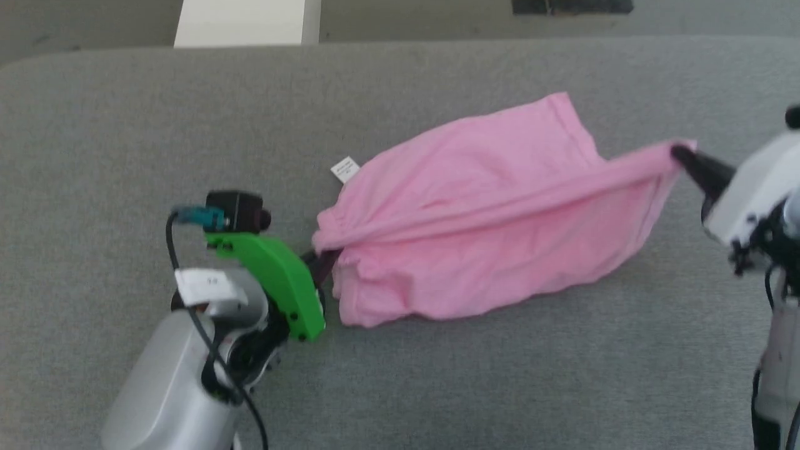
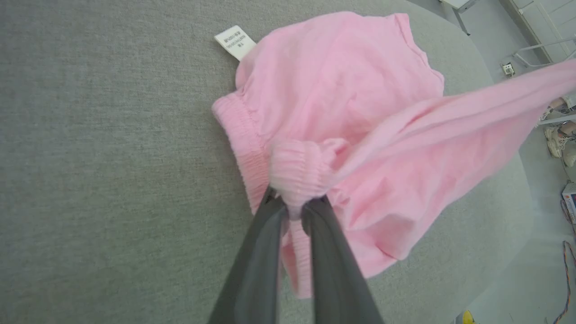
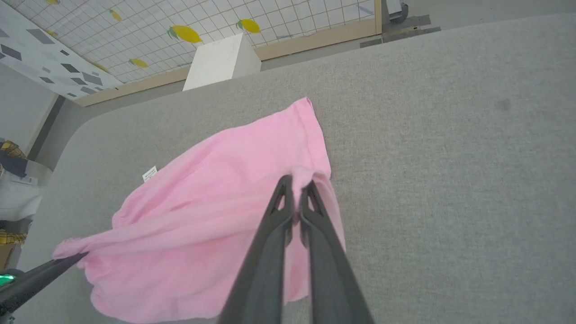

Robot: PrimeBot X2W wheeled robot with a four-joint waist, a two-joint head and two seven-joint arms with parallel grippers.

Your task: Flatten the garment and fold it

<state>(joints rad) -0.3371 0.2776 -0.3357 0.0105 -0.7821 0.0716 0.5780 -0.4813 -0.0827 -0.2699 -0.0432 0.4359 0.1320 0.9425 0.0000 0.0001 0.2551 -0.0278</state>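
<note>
Partly aloft: taut pink garment [image 1: 487, 206]

Looks like a robot lab or test room, not a home: grey cloth-covered worktable [image 1: 437, 387] with rounded corners, plain white box [image 3: 220, 60] behind it, lemon-print grid panel [image 3: 225, 18], power socket [image 2: 507, 68] on bare floor.
</note>
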